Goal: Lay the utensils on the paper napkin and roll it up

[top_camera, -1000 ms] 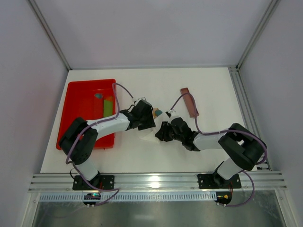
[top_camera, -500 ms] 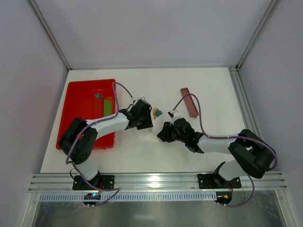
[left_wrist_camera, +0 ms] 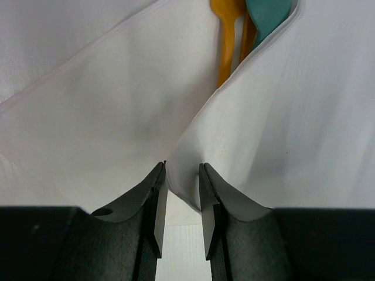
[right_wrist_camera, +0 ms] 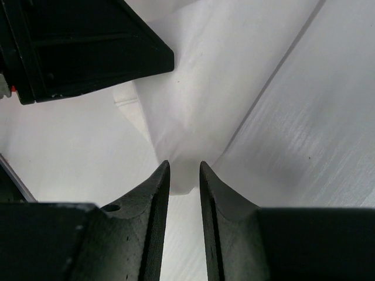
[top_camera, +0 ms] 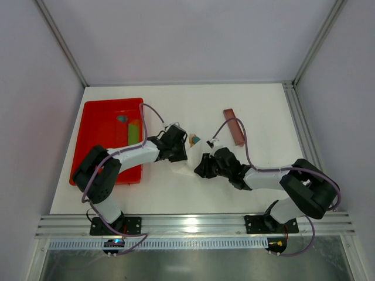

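Note:
The white paper napkin [top_camera: 192, 157] lies folded between my two grippers at the table's middle. Orange utensils [top_camera: 191, 138] and a teal piece [top_camera: 196, 140] stick out of its far end. In the left wrist view the orange sticks [left_wrist_camera: 225, 35] and the teal piece [left_wrist_camera: 266, 14] lie inside the napkin's fold [left_wrist_camera: 252, 117]. My left gripper [top_camera: 179, 153] [left_wrist_camera: 183, 170] is part open around a folded napkin edge. My right gripper [top_camera: 201, 167] [right_wrist_camera: 184, 167] is part open around a napkin corner [right_wrist_camera: 205, 88], facing the left gripper's black body [right_wrist_camera: 76, 47].
A red tray [top_camera: 96, 140] at the left holds a green strip [top_camera: 134, 132] and a small teal item [top_camera: 122, 119]. A flat reddish-brown bar [top_camera: 234, 127] lies at the right. A metal rail [top_camera: 302, 129] runs along the table's right edge.
Both grippers have stayed nearly in place with the napkin between them. The right arm's elbow has swung to the right.

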